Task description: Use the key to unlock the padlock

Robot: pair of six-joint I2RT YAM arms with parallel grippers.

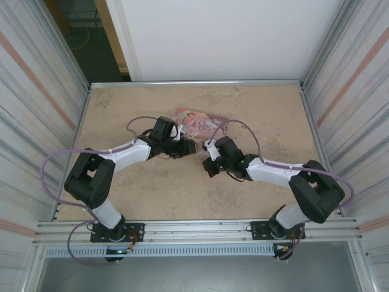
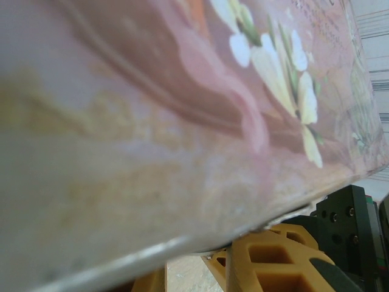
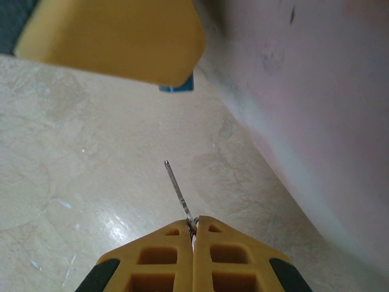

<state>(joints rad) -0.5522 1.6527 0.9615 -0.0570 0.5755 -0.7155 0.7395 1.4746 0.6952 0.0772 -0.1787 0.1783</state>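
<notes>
Tan table [image 1: 255, 182] (pink tin [image 1: 203, 125] atop)

Both arms reach out from the near edge with elbows bent outward and forearms angling inward, so the wrists nearly meet in the middle. The left end effector [image 1: 188, 146] points right, its yellow fingers [image 2: 261, 261] a little apart. The right end effector [image 3: 194, 221] points left, fingers pressed together on the key [image 3: 176, 187]

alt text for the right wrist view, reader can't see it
Right claw shut on a thin metal key, its blade pointing up toward a bit of blue padlock peeking from behind a yellow finger at the top edge. A pink tin fills the right side, on a pale table.
</notes>
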